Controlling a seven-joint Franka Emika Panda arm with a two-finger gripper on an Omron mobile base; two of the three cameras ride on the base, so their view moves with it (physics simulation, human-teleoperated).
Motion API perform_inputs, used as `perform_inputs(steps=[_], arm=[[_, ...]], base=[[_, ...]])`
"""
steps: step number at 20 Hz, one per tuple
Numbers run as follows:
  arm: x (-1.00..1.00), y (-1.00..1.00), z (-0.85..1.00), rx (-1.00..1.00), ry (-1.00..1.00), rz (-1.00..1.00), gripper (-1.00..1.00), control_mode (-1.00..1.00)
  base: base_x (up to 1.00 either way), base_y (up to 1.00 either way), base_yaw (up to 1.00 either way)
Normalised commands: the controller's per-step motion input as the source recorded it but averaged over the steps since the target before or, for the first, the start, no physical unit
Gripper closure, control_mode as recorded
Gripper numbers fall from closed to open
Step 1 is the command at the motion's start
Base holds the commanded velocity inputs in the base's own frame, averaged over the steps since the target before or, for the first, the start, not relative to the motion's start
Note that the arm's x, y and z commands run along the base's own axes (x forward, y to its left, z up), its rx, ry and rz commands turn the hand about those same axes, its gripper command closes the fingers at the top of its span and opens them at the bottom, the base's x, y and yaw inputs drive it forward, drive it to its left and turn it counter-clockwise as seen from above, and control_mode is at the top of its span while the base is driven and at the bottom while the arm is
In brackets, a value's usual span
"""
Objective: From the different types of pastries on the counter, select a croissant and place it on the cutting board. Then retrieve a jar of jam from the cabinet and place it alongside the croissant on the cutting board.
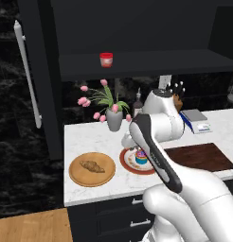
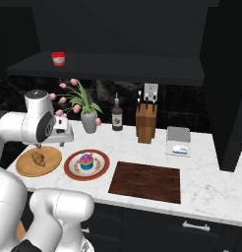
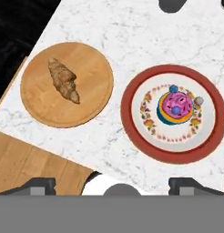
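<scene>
The first step, picking the croissant [image 3: 63,80], is judged to be in hand and not yet carried out: the croissant is seen lying on the round wooden disc [image 3: 89,59] at the left end of the counter [image 2: 201,182], untouched, with the cupcake [image 3: 175,108] on the red-rimmed plate [image 3: 132,132] just beside it. The gripper [image 3: 111,184] is held above the gap between disc and plate, its fingertips [image 3: 38,185] spread wide and nothing between them. For the next move, the hand is expected to be shifted over the disc, turned to span the croissant's narrow width, and lowered. The cutting board [image 2: 145,181] is seen bare beyond the plate. The jar of jam [image 1: 106,59] is left standing on the cabinet shelf [image 1: 151,61]. No brand or readable writing is made out anywhere.
</scene>
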Motion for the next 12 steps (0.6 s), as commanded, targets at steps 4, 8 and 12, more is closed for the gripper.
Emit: perform_inputs(steps=[4,8,12], arm=[[0.42,0.71,-0.61,0.00,0.00,0.38,-1.00,-1.00],[0.74,0.74,-0.35,0.00,-0.01,0.26,-1.00,-1.00],[0.81,0.67,-0.52,0.00,0.00,0.22,-1.00,-1.00]], base=[[0.00,0.00,0.00],[0.00,0.00,0.00],[0.00,0.00,0.00]])
